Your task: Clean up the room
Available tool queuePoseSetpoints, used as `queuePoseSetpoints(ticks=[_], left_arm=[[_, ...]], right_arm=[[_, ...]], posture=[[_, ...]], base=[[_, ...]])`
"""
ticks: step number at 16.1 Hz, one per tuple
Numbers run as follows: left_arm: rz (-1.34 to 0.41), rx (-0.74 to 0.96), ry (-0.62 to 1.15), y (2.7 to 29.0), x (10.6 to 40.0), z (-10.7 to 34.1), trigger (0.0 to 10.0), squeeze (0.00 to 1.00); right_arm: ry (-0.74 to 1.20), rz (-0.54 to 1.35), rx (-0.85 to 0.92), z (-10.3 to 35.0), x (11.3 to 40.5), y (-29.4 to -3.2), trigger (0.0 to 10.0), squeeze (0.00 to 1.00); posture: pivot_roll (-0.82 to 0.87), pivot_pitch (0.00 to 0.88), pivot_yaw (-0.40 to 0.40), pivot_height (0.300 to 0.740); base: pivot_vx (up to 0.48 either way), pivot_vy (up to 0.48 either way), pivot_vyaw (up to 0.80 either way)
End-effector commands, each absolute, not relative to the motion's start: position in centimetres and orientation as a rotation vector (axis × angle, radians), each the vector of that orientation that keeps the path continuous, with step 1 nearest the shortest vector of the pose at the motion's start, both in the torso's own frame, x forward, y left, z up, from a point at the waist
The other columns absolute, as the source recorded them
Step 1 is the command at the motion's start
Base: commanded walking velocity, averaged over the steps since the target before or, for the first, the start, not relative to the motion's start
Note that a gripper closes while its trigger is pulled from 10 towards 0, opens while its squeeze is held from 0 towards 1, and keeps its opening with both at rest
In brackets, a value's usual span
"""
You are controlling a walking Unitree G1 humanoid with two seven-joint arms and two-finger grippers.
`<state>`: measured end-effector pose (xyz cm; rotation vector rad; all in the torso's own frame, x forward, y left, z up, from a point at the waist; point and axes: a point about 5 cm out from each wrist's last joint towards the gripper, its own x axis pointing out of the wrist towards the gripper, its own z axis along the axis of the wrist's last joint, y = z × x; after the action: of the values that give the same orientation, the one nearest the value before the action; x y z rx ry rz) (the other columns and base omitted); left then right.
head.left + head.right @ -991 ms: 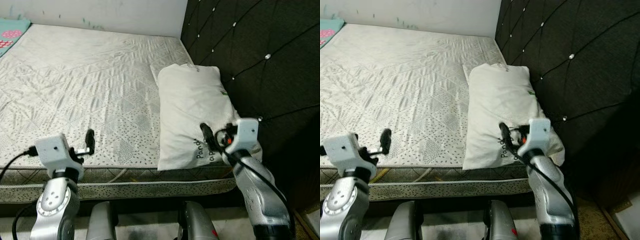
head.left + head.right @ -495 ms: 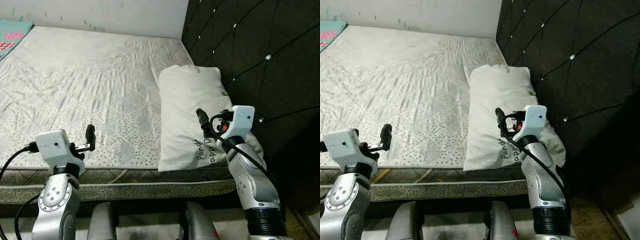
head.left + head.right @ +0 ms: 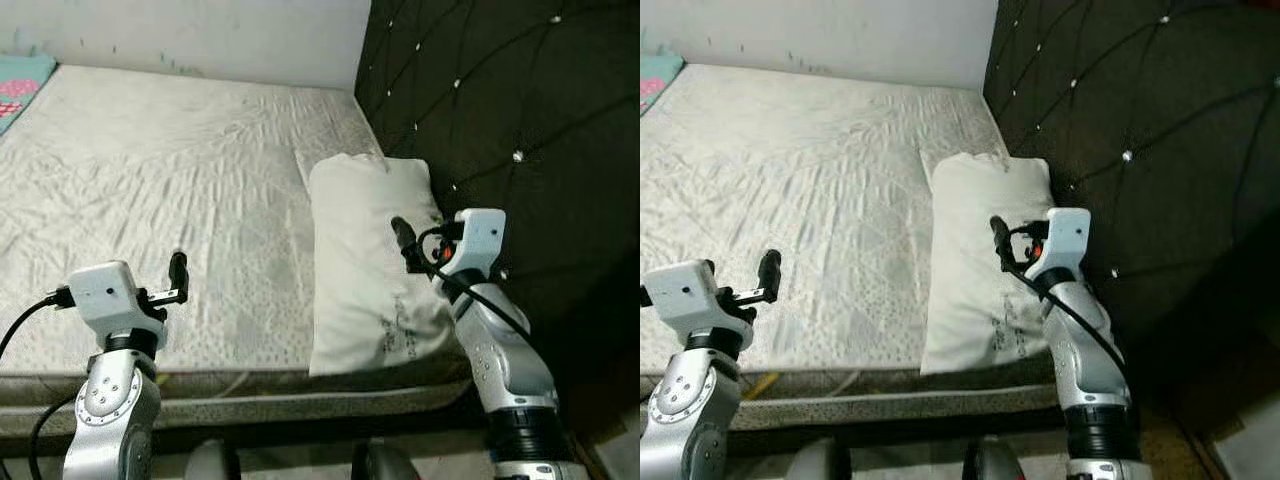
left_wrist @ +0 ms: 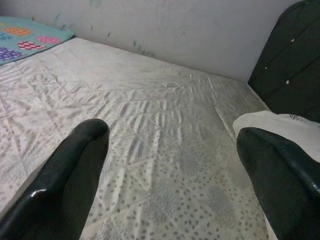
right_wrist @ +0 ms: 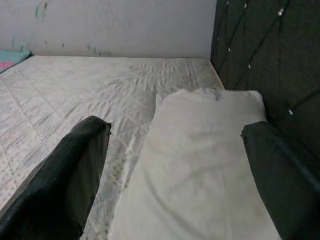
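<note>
A white pillow (image 3: 365,260) with dark lettering lies lengthways on the right side of the bare quilted mattress (image 3: 180,190), against the black tufted headboard (image 3: 500,100). My right gripper (image 3: 401,236) hangs open just above the pillow's near half, fingers pointing along it; in the right wrist view the pillow (image 5: 200,165) lies between the two spread black fingers (image 5: 70,175). My left gripper (image 3: 178,272) is open and empty over the mattress near its front edge, well left of the pillow. In the left wrist view the pillow's end (image 4: 280,122) shows beside one finger.
A teal patterned cloth (image 3: 18,85) lies at the mattress's far left corner. A white wall (image 3: 200,30) bounds the bed's far side. The mattress front edge (image 3: 250,385) runs below my arms, with the dark headboard to the right of the bed.
The camera has shifted, so the bed sits lower in the picture. The right gripper has risen a little over the pillow's near end. The left gripper has also risen a little.
</note>
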<state>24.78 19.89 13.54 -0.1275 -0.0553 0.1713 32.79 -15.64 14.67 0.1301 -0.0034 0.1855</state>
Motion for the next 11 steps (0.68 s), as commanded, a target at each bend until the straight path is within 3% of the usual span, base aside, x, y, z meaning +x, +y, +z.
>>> queuePoseSetpoints(ticks=[1,3,11], left_arm=[[0.161,-0.129,-0.071,19.3,25.0,13.9,10.0,0.0],[0.136,-0.146,-0.064,18.5,25.1,13.7,10.0,0.0],[0.109,-0.152,-0.067,18.0,25.8,13.9,10.0,0.0]], right_arm=[[-0.009,0.168,0.119,14.8,32.9,-16.4,10.0,0.0],[-0.012,0.158,0.111,14.9,32.7,-16.7,10.0,0.0],[0.013,0.162,0.138,13.8,32.4,-14.9,10.0,0.0]], posture=[[0.03,0.0,-0.104,0.72],[0.0,0.0,-0.095,0.74],[0.02,0.0,-0.085,0.74]], base=[[0.0,0.0,0.0],[0.0,0.0,0.0],[0.0,0.0,0.0]])
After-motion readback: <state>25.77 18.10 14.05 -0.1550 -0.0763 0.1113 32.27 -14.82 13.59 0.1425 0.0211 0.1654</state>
